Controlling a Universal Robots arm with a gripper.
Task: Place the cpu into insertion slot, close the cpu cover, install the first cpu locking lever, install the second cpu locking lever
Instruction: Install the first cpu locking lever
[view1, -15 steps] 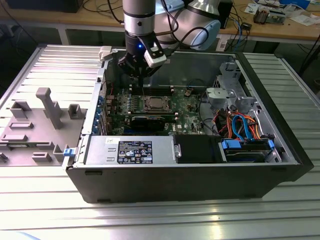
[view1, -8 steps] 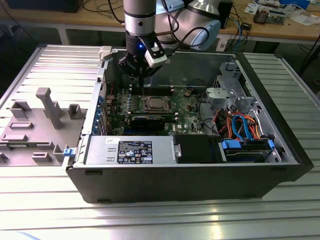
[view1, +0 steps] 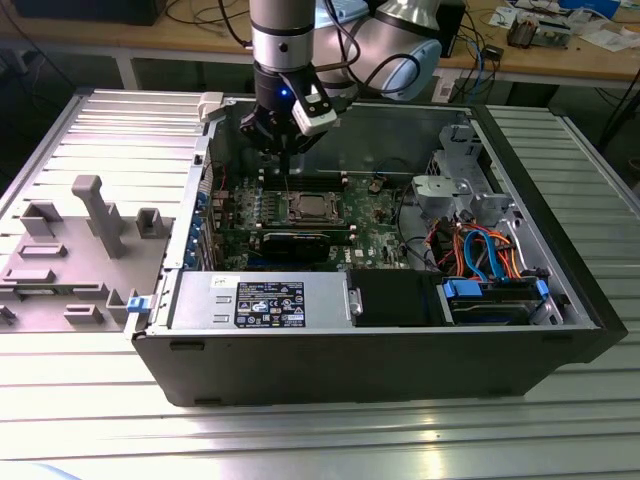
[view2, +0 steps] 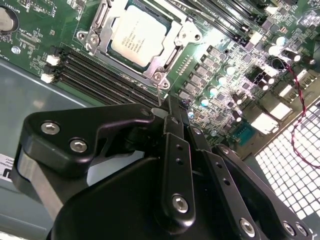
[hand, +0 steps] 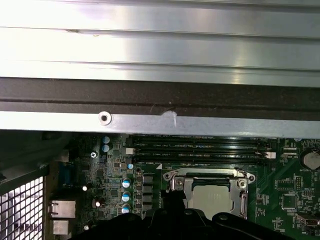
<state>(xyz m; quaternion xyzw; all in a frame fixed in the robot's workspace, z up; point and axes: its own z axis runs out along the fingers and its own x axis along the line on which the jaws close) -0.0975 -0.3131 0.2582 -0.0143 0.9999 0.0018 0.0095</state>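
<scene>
The fingers (view2: 167, 107), closed together on nothing, hang just off a corner of the cover (view2: 172, 42), which lies shut over the cpu (view2: 136, 35) seated in its slot beyond their tips

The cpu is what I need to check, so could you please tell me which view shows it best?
The second wrist view: the cpu lies unobstructed inside the cpu cover. In the first wrist view the gripper hides part of it; the exterior view shows it small and distant.

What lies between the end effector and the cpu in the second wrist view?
A bank of long black memory slots and a thin upright lever wire on the green board, beside the cpu.
</scene>
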